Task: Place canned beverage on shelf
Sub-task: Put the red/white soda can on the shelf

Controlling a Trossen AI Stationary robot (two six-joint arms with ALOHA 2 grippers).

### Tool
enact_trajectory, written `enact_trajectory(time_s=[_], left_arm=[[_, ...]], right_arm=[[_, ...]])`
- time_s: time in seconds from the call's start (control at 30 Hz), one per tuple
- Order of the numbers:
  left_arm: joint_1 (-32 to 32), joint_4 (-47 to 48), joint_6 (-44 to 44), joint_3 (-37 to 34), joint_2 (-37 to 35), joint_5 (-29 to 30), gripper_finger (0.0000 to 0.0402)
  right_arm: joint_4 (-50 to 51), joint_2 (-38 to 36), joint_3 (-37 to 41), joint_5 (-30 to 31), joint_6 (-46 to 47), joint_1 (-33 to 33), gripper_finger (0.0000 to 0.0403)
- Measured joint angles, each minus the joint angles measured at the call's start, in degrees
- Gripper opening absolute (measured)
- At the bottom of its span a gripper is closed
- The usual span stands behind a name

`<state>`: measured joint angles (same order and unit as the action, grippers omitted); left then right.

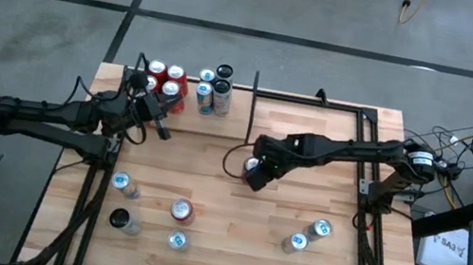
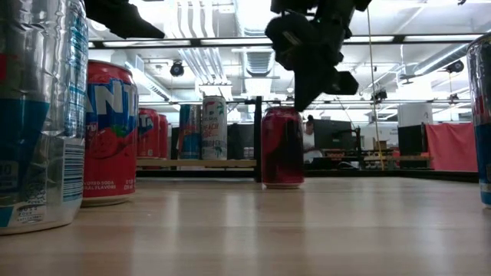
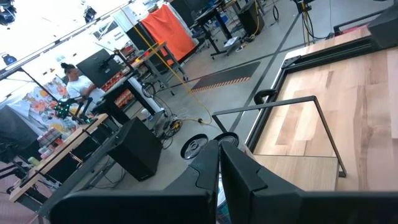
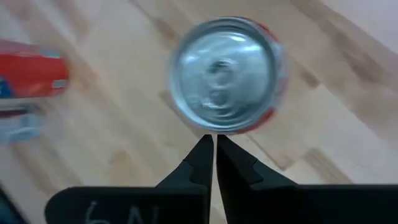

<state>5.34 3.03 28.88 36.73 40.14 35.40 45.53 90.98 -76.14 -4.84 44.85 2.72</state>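
- Right claw point(image 4: 209, 144): fingers pressed together, holding nothing, poised above the dark red aluminium can point(image 2: 282, 147) standing upright near the middle of the light wood desk point(image 1: 303, 192).
- Left claw point(image 3: 219, 155): likewise closed and empty, raised near the narrow black-framed shelf bay with plank floor point(image 1: 190, 96), where several upright cans point(image 1: 168, 81) already stand.
- Hazard: descending with the fingers closed would likely strike the can's silver lid and tip it; the fingers must spread before lowering.
- Hazard: on delivery, a carried can may knock the crowded cans in the bay, or clip the thin frame.
- Loose cans point(image 1: 180, 210) on the near desk remain to be shelved.
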Motion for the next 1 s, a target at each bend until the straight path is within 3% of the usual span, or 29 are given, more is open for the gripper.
enact_trajectory(time_s=[0.27,0.5,0.6,0.7,0.83,1.0], left_arm=[[0.0,0.0,0.0,0.0,0.0,0.0,0.0],[0.0,-0.5,0.0,0.0,0.0,0.0,0.0],[0.0,-0.5,0.0,0.0,0.0,0.0,0.0],[0.0,-0.5,0.0,0.0,0.0,0.0,0.0],[0.0,-0.5,0.0,0.0,0.0,0.0,0.0],[0.0,-0.5,0.0,0.0,0.0,0.0,0.0]], right_arm=[[8.5,-0.1,-8.6,1.2,-6.5,0.7,0.0009],[8.6,-0.1,-15.2,11.0,-12.4,0.7,0.0009],[8.6,-0.1,-16.4,11.8,-12.3,1.0,0.002],[8.8,0.0,-16.5,10.8,-9.8,1.3,0.0052],[8.8,0.1,-16.4,10.7,-10.4,1.3,0.0124],[9.1,0.1,-16.4,10.8,-25.5,-0.4,0.0219]])
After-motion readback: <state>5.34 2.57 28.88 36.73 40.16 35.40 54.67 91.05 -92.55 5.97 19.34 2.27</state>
